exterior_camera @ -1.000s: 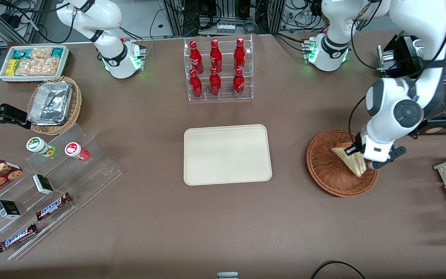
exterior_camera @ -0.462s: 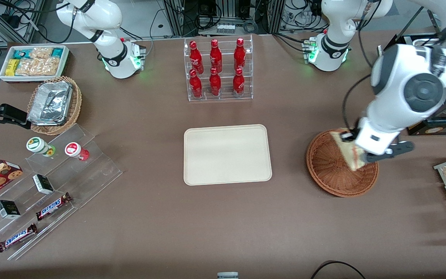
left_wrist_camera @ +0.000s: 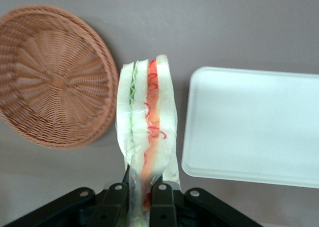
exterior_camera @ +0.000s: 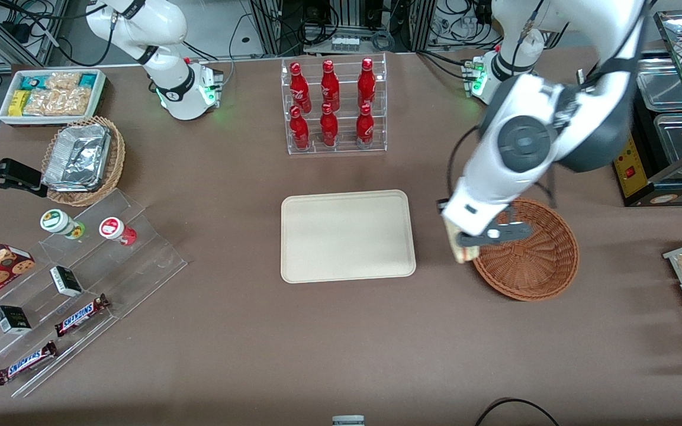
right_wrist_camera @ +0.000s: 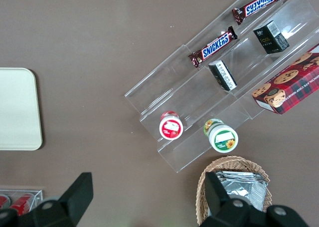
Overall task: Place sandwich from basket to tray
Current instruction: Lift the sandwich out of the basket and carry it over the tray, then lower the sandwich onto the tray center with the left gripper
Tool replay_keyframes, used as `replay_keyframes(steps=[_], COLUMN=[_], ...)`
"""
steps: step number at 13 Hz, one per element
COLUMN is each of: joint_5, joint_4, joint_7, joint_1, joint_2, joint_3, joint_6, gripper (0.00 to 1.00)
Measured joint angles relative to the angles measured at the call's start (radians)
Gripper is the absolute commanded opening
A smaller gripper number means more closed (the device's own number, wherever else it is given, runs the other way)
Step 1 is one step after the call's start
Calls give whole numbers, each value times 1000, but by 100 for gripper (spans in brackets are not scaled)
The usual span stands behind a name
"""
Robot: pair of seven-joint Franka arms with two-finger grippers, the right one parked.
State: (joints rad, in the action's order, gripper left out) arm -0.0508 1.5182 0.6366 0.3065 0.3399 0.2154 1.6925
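The end effector [exterior_camera: 466,248] pinches the sandwich [left_wrist_camera: 147,137] (hanging tip down) above the tabletop [exterior_camera: 341,331], between the basket [exterior_camera: 530,260] and the tray [exterior_camera: 347,236], right of frame center.

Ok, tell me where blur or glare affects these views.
Front view: sharp, even lighting, soft shadow under the basket. Left wrist view: slightly soft; the gripper holds the sandwich, its clear wrap faintly shiny, and the tray looks pale and washed out.

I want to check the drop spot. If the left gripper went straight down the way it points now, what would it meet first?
Probably bare table: the gripper, shut on the sandwich, hangs between basket and tray, though depth is unclear.
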Motion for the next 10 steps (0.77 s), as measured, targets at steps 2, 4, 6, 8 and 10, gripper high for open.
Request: replay_keyframes(steps=[2, 4, 6, 8, 10], joint_5=[2, 2, 14, 20, 22], joint_4=[-46, -106, -139, -144, -146], joint_7=[63, 112, 125, 130, 131], joint_1=[66, 130, 173, 202, 220], joint_2=[67, 148, 217, 264, 295], joint_3=[1, 2, 2, 2, 2], joint_6=[2, 26, 97, 167, 202], gripper=[0, 0, 0, 0, 0])
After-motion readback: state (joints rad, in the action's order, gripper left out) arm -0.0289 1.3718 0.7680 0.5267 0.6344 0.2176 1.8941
